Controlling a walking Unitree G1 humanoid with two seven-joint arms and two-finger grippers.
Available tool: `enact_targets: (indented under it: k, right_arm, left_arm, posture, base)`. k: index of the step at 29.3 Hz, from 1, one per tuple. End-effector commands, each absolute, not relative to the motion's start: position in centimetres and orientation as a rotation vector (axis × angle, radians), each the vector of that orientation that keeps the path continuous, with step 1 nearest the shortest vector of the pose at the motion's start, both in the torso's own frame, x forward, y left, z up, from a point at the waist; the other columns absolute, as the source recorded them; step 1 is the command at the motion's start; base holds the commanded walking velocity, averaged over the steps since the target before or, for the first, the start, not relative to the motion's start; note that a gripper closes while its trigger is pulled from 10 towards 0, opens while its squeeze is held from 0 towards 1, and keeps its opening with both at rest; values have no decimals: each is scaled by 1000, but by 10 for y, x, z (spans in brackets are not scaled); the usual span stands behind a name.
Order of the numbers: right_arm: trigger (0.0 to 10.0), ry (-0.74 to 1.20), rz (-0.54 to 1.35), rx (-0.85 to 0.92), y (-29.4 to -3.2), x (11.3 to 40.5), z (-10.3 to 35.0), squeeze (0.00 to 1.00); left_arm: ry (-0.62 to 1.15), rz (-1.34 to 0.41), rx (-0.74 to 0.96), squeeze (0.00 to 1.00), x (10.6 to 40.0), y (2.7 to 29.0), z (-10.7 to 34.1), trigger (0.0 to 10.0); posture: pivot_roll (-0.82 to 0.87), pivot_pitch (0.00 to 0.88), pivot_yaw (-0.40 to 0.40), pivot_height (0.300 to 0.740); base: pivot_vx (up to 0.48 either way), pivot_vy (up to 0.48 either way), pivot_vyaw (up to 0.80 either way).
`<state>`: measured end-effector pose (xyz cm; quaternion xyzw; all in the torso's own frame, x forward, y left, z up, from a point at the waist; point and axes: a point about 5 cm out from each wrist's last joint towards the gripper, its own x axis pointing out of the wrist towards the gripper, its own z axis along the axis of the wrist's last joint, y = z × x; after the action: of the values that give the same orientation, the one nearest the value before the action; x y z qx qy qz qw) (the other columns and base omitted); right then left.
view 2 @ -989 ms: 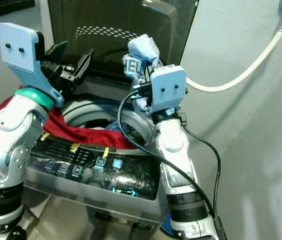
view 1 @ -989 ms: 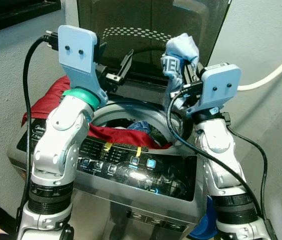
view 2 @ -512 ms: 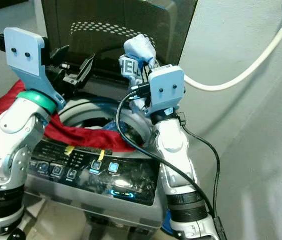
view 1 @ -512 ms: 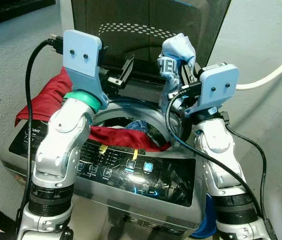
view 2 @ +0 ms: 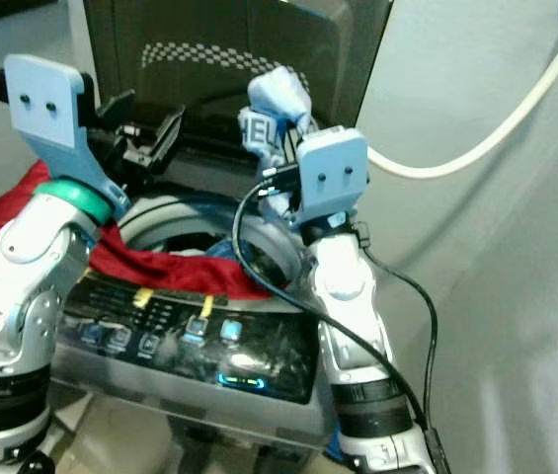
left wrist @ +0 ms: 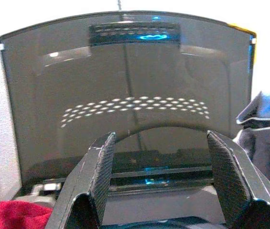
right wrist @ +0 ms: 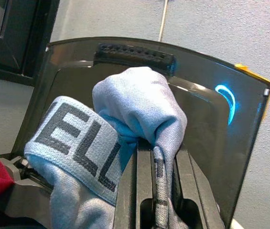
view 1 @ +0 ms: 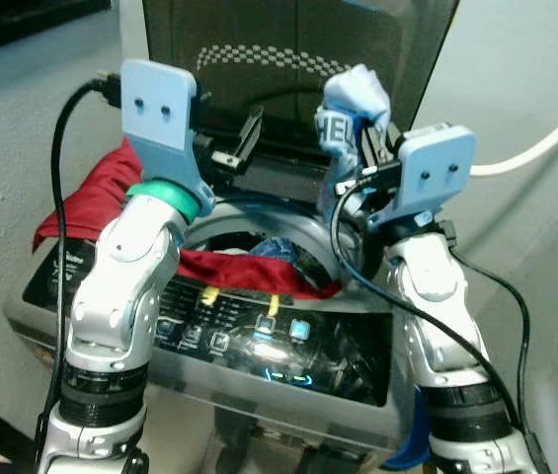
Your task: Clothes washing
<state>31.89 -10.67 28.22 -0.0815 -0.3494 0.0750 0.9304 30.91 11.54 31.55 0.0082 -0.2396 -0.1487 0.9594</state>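
A: Right gripper (view 1: 365, 148) clamped on pale blue garment (view 1: 355, 114), lettered band showing; held high, at 12 o'clock over the tub (view 1: 259, 232), in front of the raised lid (view 1: 298, 39).

B: Confirmed in right wrist view: cloth (right wrist: 125, 124) bunched and pinched between closed fingers. Left side?

A: Left gripper (view 1: 229, 138) spread wide, empty, at roughly 10 o'clock of the tub rim. Red cloth (view 1: 96, 193) draped over the washer's 9 o'clock edge and trailing across the front rim; more laundry down in the tub, probably blue, too dark to be sure.

B: Change over the last second?

A: Little. Arms and garment in nearly the same pose; frame shifted slightly, so likely camera motion only. Control panel (view 1: 259, 341) lit as before.

B: Meaning for the task?

A: Garment not yet dropped. Judged: carry done, release over the opening pending. Red cloth still to be pushed in.
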Motion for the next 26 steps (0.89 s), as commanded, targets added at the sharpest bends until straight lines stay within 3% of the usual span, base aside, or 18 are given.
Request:
enact_targets:
  k: [1,6,14,26]
  right_arm:
    - [10000,-708,165,-158,-105,319,282,0]
    - [10000,-706,164,-160,-105,320,281,0]
    - [10000,-650,132,-184,-108,325,275,0]
    - [10000,-597,55,-214,-118,331,270,0]
  left_arm:
    - [-464,-292,7,0,311,118,312,10000]
    - [-464,-291,6,0,311,119,312,10000]
    - [-459,-287,4,0,312,119,312,10000]
    - [-432,-286,16,0,316,119,308,10000]
  posture:
    - [112,2,-9,740]
    - [111,3,-9,740]
    - [109,2,-6,740]
    - [101,0,1,740]
  base:
    - [0,480,0]
    - [0,480,0]
    - [0,448,-752]
    - [0,0,0]
